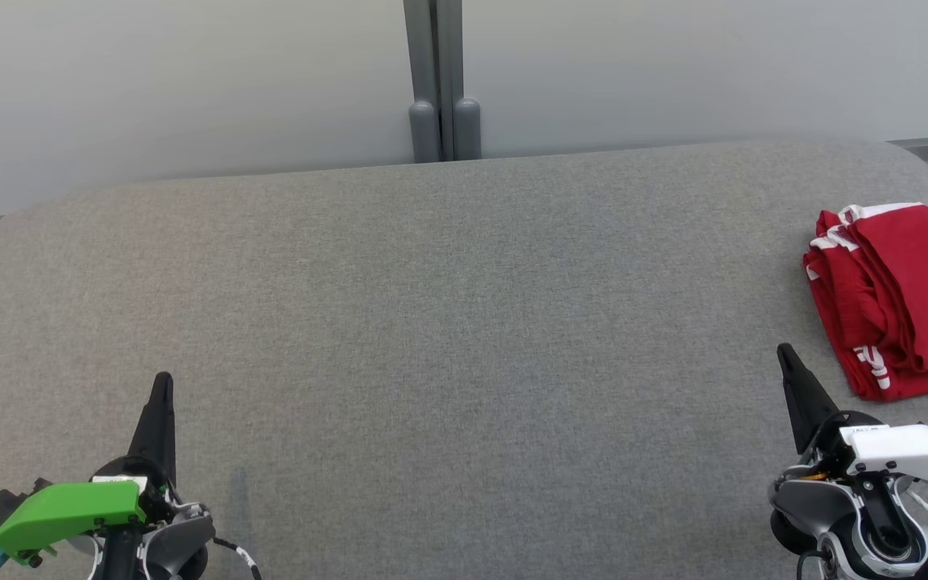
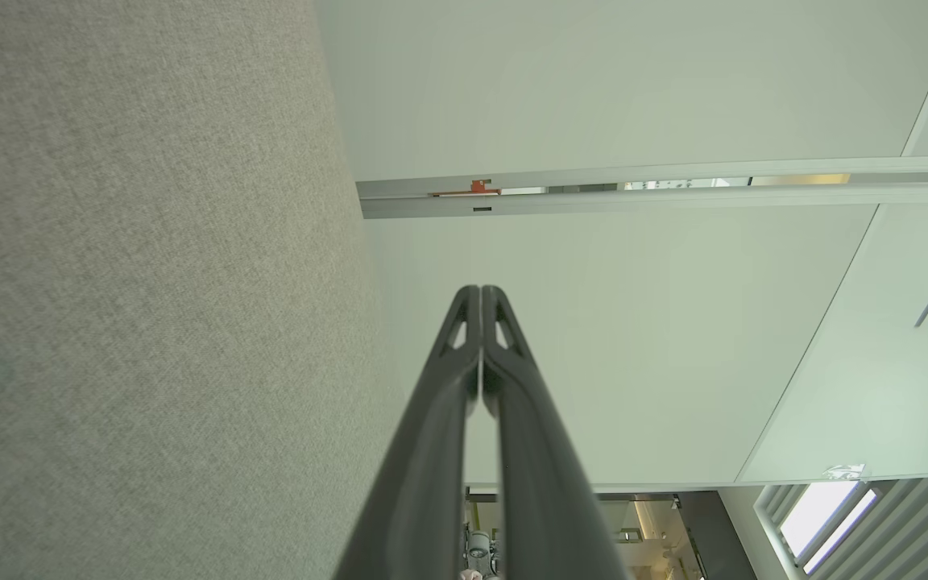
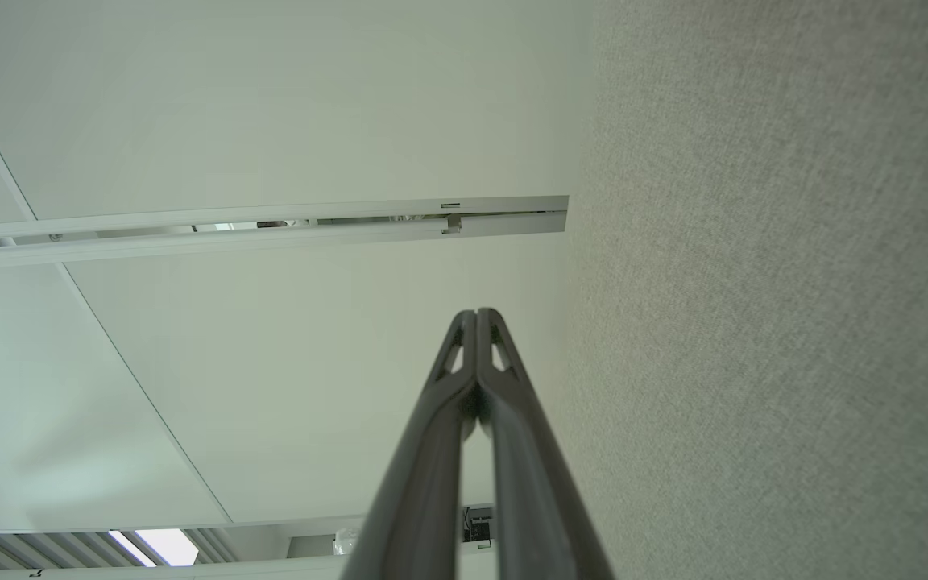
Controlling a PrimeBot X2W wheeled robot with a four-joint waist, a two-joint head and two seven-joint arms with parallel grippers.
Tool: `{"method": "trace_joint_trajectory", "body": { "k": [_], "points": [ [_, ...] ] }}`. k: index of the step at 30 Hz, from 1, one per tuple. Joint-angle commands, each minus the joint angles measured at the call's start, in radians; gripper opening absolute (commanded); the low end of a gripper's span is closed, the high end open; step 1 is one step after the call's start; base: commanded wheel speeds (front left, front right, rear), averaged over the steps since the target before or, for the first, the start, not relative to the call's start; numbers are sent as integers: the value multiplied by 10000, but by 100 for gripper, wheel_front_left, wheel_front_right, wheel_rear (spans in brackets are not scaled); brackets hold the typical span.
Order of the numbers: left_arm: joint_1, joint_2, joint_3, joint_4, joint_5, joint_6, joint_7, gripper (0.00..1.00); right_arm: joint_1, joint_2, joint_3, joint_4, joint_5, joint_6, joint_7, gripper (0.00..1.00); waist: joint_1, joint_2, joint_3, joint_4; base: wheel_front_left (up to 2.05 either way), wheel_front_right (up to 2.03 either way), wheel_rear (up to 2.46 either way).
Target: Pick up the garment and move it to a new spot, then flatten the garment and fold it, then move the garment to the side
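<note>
red garment (image 1: 899, 298) folded at right edge of grey table (image 1: 448, 322), near right gripper (image 1: 785, 351); left gripper (image 1: 163, 379) well apart; both pinched together, holding nothing; white wall (image 1: 190, 80) behind

- Left tool (image 1: 163, 385) — long dark tapered fingers, a bright green cover (image 1: 69, 511), a black-and-white cable (image 1: 235, 553).
- Right tool (image 1: 787, 354) — matching dark fingers, a white cover (image 1: 907, 451), a grey round joint (image 1: 867, 552).

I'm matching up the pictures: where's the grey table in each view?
Head: table across middle and bottom.
Left wrist: table along the left side.
Right wrist: table along the right side.
Shared landmark: pale wall beyond its far edge.
</note>
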Motion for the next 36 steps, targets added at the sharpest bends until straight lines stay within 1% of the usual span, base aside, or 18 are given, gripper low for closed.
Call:
{"method": "trace_joint_trajectory", "body": {
  "k": [1,36],
  "points": [
    [-108,69,27,-24,-27,-62,47,0,86,-5,-20,-50,64,4,35,0,0,0,0,0,0,0,0],
    [-107,70,25,-27,-28,-63,46,0,85,-7,-16,-49,66,4,32,0,0,0,0,0,0,0,0]
  ]
}}
